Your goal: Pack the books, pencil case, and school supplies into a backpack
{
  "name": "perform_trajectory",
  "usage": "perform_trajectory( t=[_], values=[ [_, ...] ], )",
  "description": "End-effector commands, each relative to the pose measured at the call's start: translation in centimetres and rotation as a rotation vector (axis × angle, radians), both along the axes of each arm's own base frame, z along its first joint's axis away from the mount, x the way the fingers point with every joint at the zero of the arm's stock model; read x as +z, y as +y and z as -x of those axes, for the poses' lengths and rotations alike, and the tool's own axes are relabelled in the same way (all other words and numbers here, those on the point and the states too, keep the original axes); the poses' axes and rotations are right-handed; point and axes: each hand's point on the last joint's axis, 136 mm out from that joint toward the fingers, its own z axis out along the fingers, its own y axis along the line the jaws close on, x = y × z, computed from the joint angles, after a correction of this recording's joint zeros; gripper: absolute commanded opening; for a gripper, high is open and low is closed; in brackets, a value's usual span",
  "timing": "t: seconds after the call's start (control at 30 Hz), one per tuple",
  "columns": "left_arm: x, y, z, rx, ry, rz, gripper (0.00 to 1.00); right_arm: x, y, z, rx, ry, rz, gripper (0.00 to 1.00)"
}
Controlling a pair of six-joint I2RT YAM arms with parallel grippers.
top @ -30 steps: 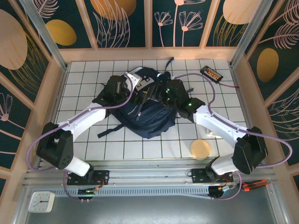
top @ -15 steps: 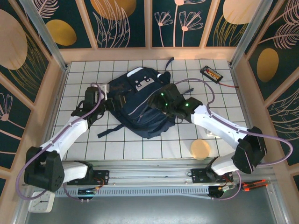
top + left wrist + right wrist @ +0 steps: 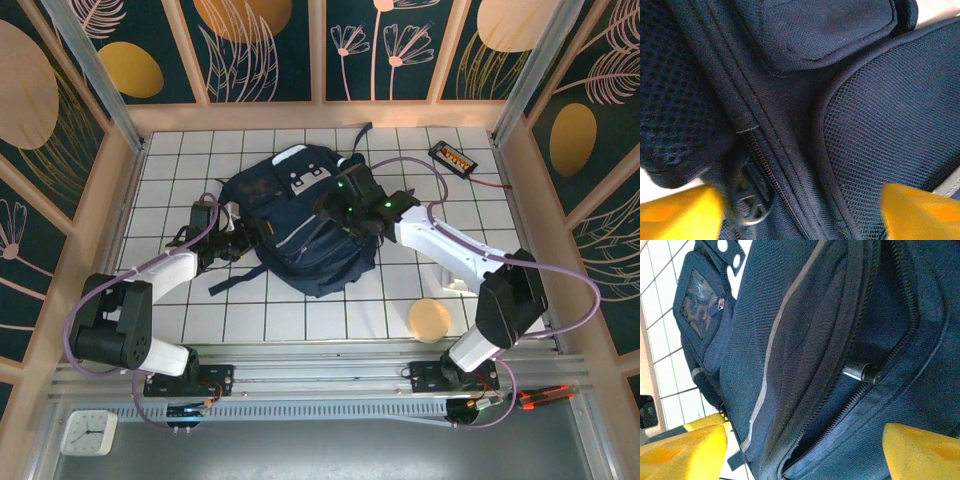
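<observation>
The backpack lies in the middle of the table. My left hand, fingers apart, is at its left side by a zip pull. My right hand, also apart, is over an unzipped pocket. The white patch has marks too small to read

With my left arm bent sharply and my right arm bent as well, I hold my left gripper and right gripper with jaws wide apart.

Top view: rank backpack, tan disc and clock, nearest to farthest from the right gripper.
1. backpack, directly under the right gripper
2. tan disc, toward the near right
3. clock, far bottom-left corner
</observation>
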Motion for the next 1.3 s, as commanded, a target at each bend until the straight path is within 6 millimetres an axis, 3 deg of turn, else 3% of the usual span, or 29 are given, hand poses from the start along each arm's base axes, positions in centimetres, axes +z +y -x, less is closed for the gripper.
perform_trajectory(
  t=[0.0,0.07,0.17,0.23,0.3,0.43,0.53,0.6,0.63,0.7,0.73,0.83,1.0,1.03,1.13,1.23,1.27],
  values=[
    [0.1,-1.9,0.1,-0.050,0.020,0.132,0.59,0.6,0.5,-1.2,-0.003,-0.025,-0.025,0.80],
    [-0.2,-2.2,0.0,-0.063,0.034,0.144,0.49,0.7,0.2,-2.1,-0.014,-0.038,-0.021,0.76],
    [0.0,-2.3,0.0,-0.083,0.025,0.136,0.26,1.3,0.6,-4.1,-0.006,-0.080,-0.051,0.68],
    [0.3,-2.6,0.1,-0.100,0.025,0.152,0.09,1.7,1.7,-5.7,0.017,-0.096,-0.103,0.58],
    [0.6,-2.8,0.2,-0.107,0.022,0.171,0.01,2.7,3.4,-7.4,0.052,-0.123,-0.139,0.55],
    [1.6,-3.0,0.0,-0.099,0.006,0.212,0.00,4.2,5.5,-8.7,0.119,-0.147,-0.150,0.55],
    [2.5,-3.4,-0.2,-0.098,-0.003,0.251,0.00,4.3,4.5,-7.9,0.115,-0.135,-0.126,0.56],
    [3.1,-3.7,-0.3,-0.102,-0.004,0.280,0.00,4.4,2.9,-7.2,0.086,-0.125,-0.098,0.52],
    [3.5,-3.8,-0.3,-0.102,-0.008,0.301,0.00,5.0,2.3,-7.0,0.080,-0.140,-0.087,0.44],
    [4.6,-3.9,-0.5,-0.092,-0.020,0.339,0.00,7.3,1.8,-6.9,0.093,-0.226,-0.089,0.06],
    [4.9,-3.9,-0.6,-0.087,-0.027,0.345,0.00,8.5,1.5,-7.1,0.090,-0.259,-0.094,0.00],
    [5.1,-3.9,-0.8,-0.089,-0.027,0.331,0.00,11.2,2.4,-7.6,0.135,-0.304,-0.107,0.00],
    [4.7,-3.9,-1.0,-0.091,-0.015,0.322,0.00,9.5,4.3,-7.0,0.206,-0.253,-0.130,0.00],
    [4.7,-3.9,-1.0,-0.090,-0.014,0.322,0.00,10.0,5.0,-6.7,0.229,-0.274,-0.156,0.00],
    [4.7,-3.9,-0.8,-0.090,-0.012,0.317,0.00,14.9,9.4,-4.2,0.434,-0.434,-0.264,0.00],
    [4.5,-3.8,-0.9,-0.094,-0.009,0.299,0.00,14.2,8.9,-5.4,0.415,-0.404,-0.187,0.00],
    [4.5,-3.8,-1.0,-0.094,-0.010,0.298,0.00,14.9,9.3,-5.2,0.442,-0.419,-0.221,0.00]
  ],
)
